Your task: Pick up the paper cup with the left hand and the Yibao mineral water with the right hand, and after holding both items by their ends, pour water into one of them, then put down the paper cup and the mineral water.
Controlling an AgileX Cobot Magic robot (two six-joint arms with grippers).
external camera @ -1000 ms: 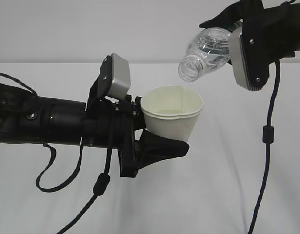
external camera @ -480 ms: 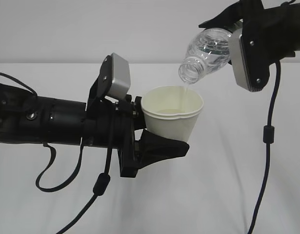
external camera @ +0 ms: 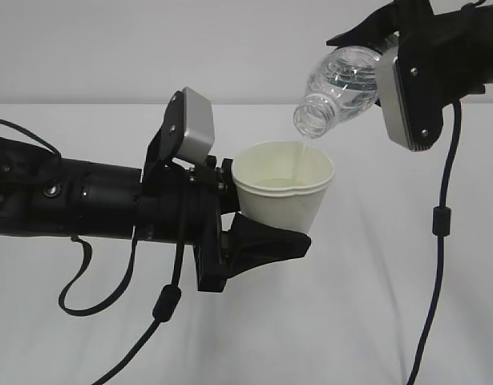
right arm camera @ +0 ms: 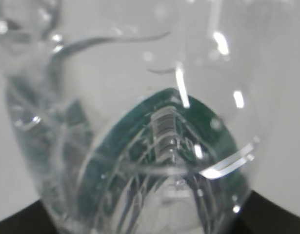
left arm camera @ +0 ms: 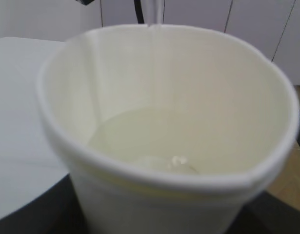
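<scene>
At the centre of the exterior frame the left hand (external camera: 258,233) grips the cup (external camera: 283,188) between its jaws, holding it upright above the table (external camera: 366,321). At the upper right the right hand (external camera: 394,72) clamps the bottle (external camera: 338,87), tilted with its open mouth down and to the left, just above the cup's far rim. A thin stream of water (external camera: 307,148) falls from the mouth into the cup. The left wrist frame is filled by the cup (left arm camera: 169,126), with a shallow pool of water (left arm camera: 154,146) at its bottom. The right wrist frame shows the bottle (right arm camera: 140,122) close up, its green label (right arm camera: 159,146) at lower centre.
</scene>
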